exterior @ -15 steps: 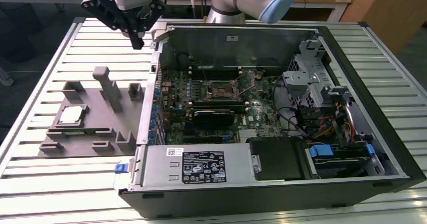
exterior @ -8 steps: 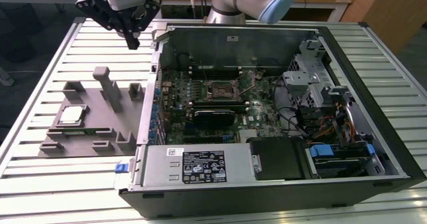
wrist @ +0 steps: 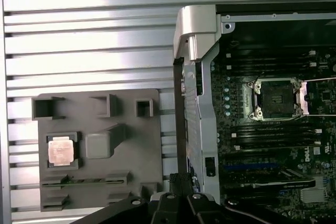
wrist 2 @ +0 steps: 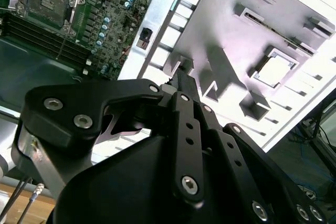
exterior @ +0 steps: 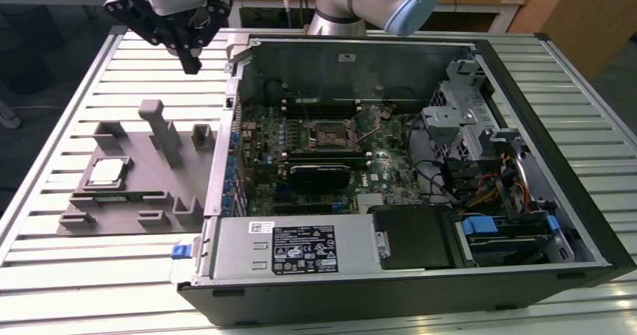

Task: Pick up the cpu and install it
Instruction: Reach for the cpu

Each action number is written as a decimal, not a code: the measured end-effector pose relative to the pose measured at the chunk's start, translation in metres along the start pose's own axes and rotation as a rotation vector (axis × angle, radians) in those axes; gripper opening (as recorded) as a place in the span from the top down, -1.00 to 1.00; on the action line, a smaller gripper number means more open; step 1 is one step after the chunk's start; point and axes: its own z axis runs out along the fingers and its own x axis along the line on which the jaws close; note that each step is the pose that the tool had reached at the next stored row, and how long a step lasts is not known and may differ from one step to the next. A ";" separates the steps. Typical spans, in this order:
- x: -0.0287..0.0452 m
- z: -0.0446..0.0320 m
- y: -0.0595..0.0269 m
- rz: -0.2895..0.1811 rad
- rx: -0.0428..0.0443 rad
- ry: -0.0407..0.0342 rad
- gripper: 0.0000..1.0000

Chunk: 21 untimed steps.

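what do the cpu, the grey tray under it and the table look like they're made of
Cpu: a metal top, pale silver with a dull sheen, on a thin tan-green rim that looks like circuit board.
Tray: probably plastic, an even matte grey, with moulded or printed blocks.
Table: likely aluminium, with bare silvery slats that reflect the light.

— Where is free room for you?
— I hang high over the slatted table [exterior: 139, 89]. Around my gripper [exterior: 189, 65] there is only air.
— What stands near the cpu?
— The cpu [exterior: 107, 172] lies open from above in the grey holder [exterior: 100, 210]. A tall grey post [exterior: 154, 126] and lower grey blocks [exterior: 202, 136] rise just beside it, toward the case.
— And the way to the socket?
— The case wall [exterior: 236, 89] stands between holder and board. The socket [exterior: 329, 133] is open from above; a black finned block [exterior: 318, 175] lies just beside it.
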 end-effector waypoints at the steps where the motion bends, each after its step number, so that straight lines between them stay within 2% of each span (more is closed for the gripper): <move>1: 0.0011 0.0000 -0.0001 0.000 0.0000 0.0000 0.79; 21: 0.0230 0.0000 -0.0017 0.000 -0.0001 -0.0012 0.79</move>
